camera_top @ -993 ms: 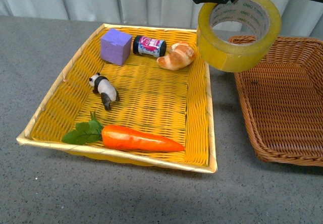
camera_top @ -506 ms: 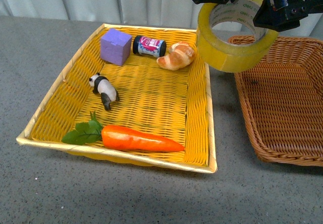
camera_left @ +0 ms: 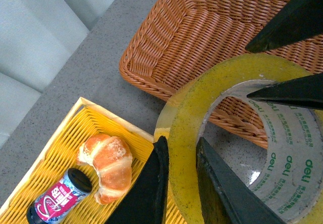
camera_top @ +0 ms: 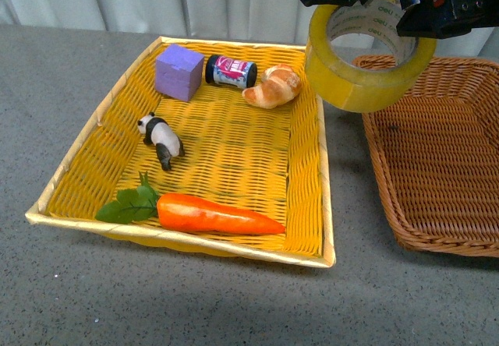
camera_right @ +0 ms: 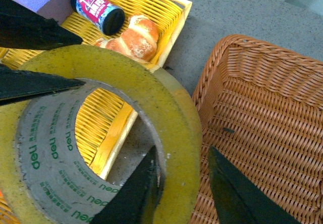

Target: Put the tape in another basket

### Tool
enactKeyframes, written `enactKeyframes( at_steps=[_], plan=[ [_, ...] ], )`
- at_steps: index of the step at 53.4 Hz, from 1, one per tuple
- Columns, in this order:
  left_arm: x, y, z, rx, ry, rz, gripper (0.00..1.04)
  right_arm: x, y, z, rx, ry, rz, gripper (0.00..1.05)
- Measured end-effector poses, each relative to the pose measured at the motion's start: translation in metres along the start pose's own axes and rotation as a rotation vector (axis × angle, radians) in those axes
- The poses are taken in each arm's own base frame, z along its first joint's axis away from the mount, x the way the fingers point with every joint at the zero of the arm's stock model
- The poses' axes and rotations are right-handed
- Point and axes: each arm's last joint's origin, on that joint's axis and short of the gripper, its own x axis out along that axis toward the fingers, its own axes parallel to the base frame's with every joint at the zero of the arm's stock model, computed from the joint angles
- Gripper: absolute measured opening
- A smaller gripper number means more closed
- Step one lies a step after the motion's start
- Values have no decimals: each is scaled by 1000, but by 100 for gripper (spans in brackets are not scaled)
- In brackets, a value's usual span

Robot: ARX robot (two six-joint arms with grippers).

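Tape (camera_top: 360, 81), wide translucent-yellow roll with white, green-printed core, hangs tilted in air toward far edge of grey speckled worktop (camera_top: 47, 73), over gap between yellow woven tray (camera_top: 74, 157) and basket (camera_top: 448, 147). Left claw (camera_left: 180, 148) clamped on roll's wall, one finger outside, one inside core. Right claw (camera_right: 182, 156) straddles opposite wall; whether it presses, cannot tell. Basket brown wicker, rectangular, sloped sides, braided rim, toward worktop's right edge. Tray holds glossy croissant (camera_top: 273, 86), purple cube (camera_top: 179, 72), bottle on its side (camera_top: 231, 72), panda figure (camera_top: 161, 139), orange carrot (camera_top: 210, 213).
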Motion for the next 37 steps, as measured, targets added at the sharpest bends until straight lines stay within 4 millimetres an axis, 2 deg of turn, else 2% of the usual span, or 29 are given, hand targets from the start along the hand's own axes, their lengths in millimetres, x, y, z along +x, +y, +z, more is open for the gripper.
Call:
enactKeyframes(
  at_steps=[3, 7, 18, 21, 23, 28, 37],
  plan=[
    [0, 0, 0, -1, -1, -1, 13, 0, 1, 1, 6, 0, 2, 21],
    [0, 0, 0, -8, -3, -3, 13, 0, 0, 1, 19, 3, -3, 15],
    [0, 0, 1, -14, -3, 2, 13, 1, 0, 2, 28, 5, -7, 15],
    [2, -1, 2, -38, -24, 74, 13, 1, -3, 4, 29, 0, -28, 15],
    [2, -3, 4, -56, -40, 101, 21, 2, -6, 6, 32, -8, -40, 14],
    [-3, -2, 5, -88, -64, 123, 34, 3, -10, 5, 38, -5, -58, 14],
    [-28, 13, 5, -182, -139, 276, 60, 14, -30, -6, 74, 36, -106, 14]
  ],
)
